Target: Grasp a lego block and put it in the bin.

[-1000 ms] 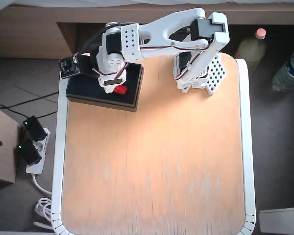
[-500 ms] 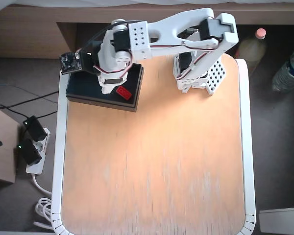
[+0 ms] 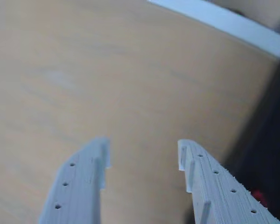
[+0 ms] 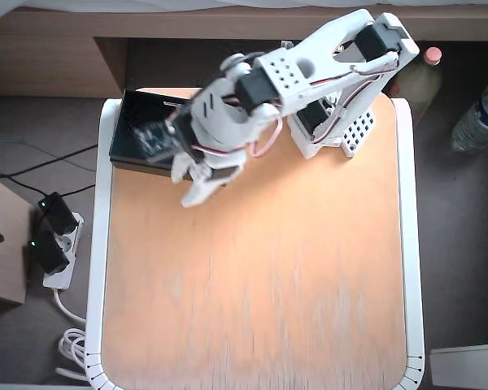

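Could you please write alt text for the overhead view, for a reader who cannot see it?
A white robot arm reaches across a pale wooden table, its open gripper blurred beside a black bin at the table's upper left corner. The lego block is not visible here.

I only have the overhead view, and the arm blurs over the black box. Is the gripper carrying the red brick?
Observer: No. In the wrist view the gripper is open, with only bare table showing between its jaws.
Operator: Then where is it?
Observer: A small red patch, likely the lego block, shows inside the dark bin at the wrist view's lower right.
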### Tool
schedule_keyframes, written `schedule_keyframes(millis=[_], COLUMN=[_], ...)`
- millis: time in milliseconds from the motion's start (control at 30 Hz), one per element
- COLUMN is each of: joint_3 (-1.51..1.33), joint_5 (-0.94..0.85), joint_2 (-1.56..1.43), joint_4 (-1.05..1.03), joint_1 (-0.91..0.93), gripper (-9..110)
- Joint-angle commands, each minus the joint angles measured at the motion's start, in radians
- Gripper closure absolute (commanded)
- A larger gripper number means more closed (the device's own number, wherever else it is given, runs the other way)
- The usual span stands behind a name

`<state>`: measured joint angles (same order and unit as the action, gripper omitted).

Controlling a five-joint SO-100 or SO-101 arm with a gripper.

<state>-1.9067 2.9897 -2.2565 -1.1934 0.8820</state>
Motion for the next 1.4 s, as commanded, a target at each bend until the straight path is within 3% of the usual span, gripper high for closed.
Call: schedule_keyframes(millis=[0,400,700,1367], joint_3=[0.137,0.13,-0.107,-0.637], joint_5=[-0.04,-0.097,-0.092,-0.066], joint_2=[-0.101,-0.242,-0.433,-0.77], joint_4=[0.006,-0.305,-0.327,-0.284], joint_1=[-0.133,-0.549,-0.796,-0.871], gripper=[93,101,101,101])
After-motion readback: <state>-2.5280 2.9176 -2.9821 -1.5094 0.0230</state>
